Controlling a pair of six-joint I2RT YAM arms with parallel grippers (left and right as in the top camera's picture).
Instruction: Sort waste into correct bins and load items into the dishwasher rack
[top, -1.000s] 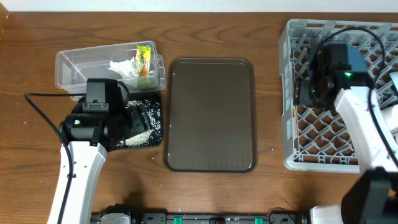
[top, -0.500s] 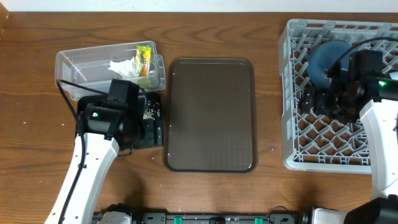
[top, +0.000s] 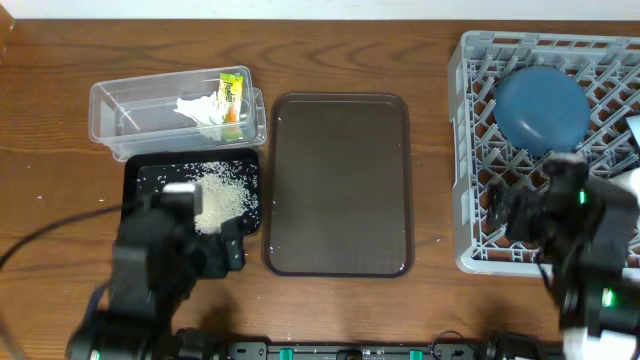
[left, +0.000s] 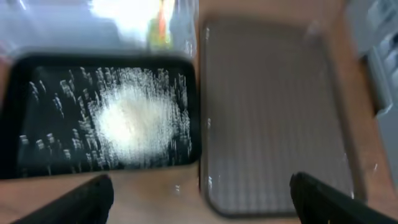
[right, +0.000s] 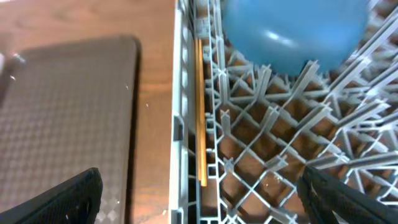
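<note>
Right, starting at the left jaws: spread wide, nothing held. Just ahead and off toward their left tip, the black tray (left: 62, 71) with a heap of rice (left: 130, 121) in its middle. Beyond that, blurred from here, the clear tub (top: 110, 105) with the tissue (top: 200, 108) and the snack wrapper (top: 232, 95) inside. Ahead toward the right tip, the brown serving tray (left: 273, 124).

Over to the right jaws: likewise wide apart and empty, hanging above the side wall of the dishwasher rack (right: 180, 74). Straight below, a chopstick (right: 202, 112) laid along the inside of that wall; one or the pair, too thin to tell. Farther ahead, the blue bowl-plate (right: 286, 31) resting on the lattice. No clear sight of the cups or the white bowl.

Looks like the closing stretch: waste binned, dishes racked, no grasp in progress. Worth checking the counter (top: 50, 60) for strays, given a few white specks (top: 248, 252) just beside the black tray's near corner. Calls for a fine pinch if so: tips almost together, lowered flat to the wood, then a release over the rice heap. Otherwise, nothing left but parking both arms.
</note>
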